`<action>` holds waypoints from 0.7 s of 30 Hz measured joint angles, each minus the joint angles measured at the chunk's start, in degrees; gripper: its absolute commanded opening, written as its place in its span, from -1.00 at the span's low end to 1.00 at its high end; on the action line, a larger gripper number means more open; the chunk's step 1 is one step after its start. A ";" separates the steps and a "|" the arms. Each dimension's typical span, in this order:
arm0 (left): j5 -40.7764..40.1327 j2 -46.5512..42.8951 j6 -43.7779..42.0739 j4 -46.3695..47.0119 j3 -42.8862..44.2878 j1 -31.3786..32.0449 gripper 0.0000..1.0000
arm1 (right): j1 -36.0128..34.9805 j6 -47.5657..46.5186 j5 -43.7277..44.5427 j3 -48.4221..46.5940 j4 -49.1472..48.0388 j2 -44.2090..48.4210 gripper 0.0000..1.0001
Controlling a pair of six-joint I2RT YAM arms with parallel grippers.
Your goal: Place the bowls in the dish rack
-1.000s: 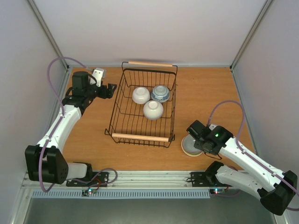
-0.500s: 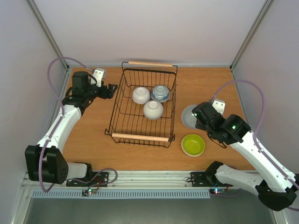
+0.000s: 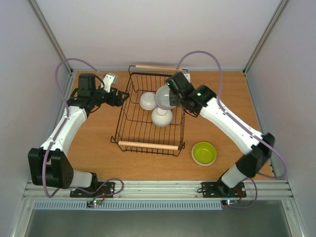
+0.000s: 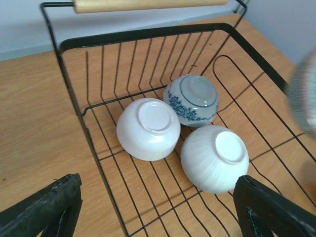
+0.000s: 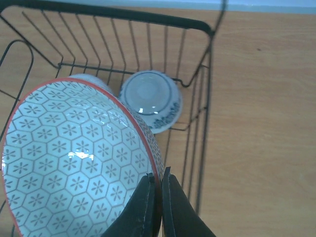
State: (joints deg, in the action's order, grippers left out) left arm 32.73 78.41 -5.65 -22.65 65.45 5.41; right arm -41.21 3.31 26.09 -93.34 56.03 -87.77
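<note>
Pinching bowl (image 5: 74,158) rim, over dish rack (image 5: 123,16)

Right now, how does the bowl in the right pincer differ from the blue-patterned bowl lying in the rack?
The held bowl is pinched at its rim by the right pincer, tilted, inside showing; the blue-patterned bowl lies foot up in the dish rack. The held bowl carries a hexagon lattice and red rim; the blue-patterned bowl a blue scroll band on white. Both are round and patterned.

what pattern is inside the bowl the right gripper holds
The bowl has a grey-blue hexagon-and-flower pattern with a red rim, best seen in the right wrist view.
</note>
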 measured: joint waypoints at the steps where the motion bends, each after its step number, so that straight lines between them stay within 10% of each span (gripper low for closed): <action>1: 0.66 0.28 -0.44 -0.79 0.46 0.11 0.66 | 0.00 -1.03 -0.50 -1.18 -0.50 -2.03 -0.97; 21: 5.97 3.85 -7.89 -10.19 3.61 5.05 0.61 | -7.08 -9.84 -5.33 -17.18 -2.10 -17.33 -0.97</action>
State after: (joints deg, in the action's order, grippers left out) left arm 38.70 82.26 -13.54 -32.84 69.06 10.46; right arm -48.29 -6.52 20.75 -110.52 53.93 -105.10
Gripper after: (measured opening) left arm 0.807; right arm 0.032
